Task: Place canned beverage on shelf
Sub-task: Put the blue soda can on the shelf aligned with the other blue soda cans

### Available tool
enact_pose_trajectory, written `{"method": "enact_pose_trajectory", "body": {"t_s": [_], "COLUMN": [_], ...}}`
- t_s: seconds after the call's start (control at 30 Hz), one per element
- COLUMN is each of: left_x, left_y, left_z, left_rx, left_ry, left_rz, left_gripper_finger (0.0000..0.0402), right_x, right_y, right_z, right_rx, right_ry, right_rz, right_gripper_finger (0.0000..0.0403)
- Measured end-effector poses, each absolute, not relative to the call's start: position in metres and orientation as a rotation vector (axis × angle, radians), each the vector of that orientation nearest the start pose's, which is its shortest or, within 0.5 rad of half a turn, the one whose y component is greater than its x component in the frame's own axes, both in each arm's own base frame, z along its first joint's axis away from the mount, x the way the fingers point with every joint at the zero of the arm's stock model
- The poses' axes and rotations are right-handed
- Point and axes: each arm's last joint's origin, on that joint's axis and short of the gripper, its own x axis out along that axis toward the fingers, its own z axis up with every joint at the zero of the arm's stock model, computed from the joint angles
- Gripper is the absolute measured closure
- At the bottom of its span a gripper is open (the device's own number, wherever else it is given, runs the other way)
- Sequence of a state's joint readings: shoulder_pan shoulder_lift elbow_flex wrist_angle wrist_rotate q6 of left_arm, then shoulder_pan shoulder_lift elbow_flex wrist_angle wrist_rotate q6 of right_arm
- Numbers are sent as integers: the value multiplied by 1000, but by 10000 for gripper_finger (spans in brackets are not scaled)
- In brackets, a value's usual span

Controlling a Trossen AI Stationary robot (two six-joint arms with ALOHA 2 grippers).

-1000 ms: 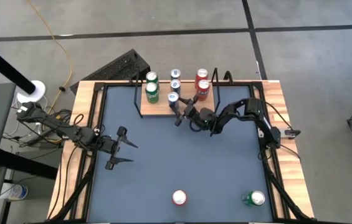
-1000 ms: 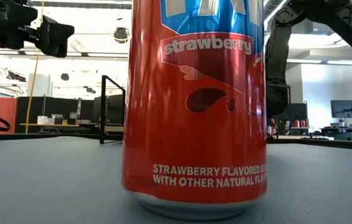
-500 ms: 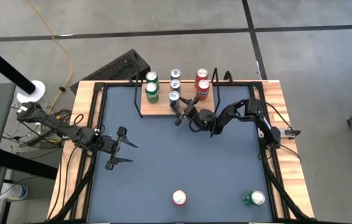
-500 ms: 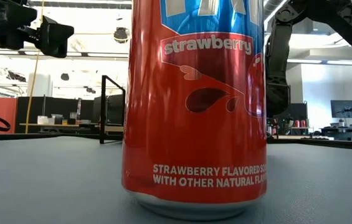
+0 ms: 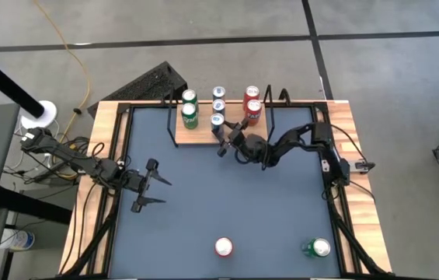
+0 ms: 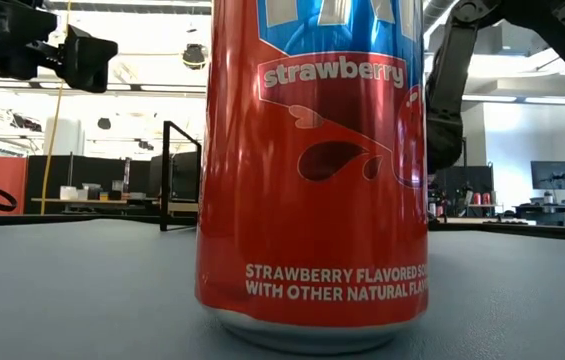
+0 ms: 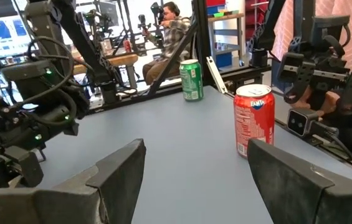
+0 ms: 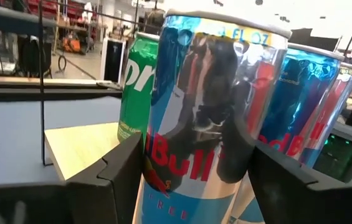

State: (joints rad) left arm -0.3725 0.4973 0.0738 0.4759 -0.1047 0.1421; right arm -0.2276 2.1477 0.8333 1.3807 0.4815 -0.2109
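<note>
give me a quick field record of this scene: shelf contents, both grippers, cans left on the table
shelf: light-wood board with black wire end frames, at the table's far edge
on shelf: two green cans, three slim blue-silver cans, two red cans
right gripper: at the shelf's front edge, fingers either side of the front slim blue-silver can
left gripper: open, empty, over the table's left side
still on table: red strawberry can, green can, near edge

My overhead feed is evenly lit, with only soft shadows on the desk (image 5: pixel 227 194). At desk level, bright room lights behind wash out the background. Just ahead of my right claw (image 8: pixel 188 180), the blue can (image 8: pixel 210 106) mirrors the dark fingers (image 8: pixel 110 177) and glares along its rim.
</note>
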Motion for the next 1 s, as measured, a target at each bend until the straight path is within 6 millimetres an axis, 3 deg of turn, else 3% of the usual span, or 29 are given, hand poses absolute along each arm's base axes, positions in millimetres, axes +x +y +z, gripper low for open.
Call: {"method": "enact_pose_trajectory", "body": {"t_s": [0.23, 0.63, 1.0], "left_x": [124, 124, 124], "left_y": [-46, -46, -46], "left_z": [189, 189, 187], "left_rx": [129, 129, 128], "left_ry": [-72, -71, -55], "left_rz": [-278, -280, -281], "left_gripper_finger": [132, 132, 132], "right_x": [364, 363, 363], "right_y": [-96, -99, -97], "right_z": [121, 120, 115], "right_rx": [-199, -188, -167], "right_ry": [89, 143, 195], "right_rz": [-702, -708, -712], "right_gripper_finger": [127, 63, 57]}}
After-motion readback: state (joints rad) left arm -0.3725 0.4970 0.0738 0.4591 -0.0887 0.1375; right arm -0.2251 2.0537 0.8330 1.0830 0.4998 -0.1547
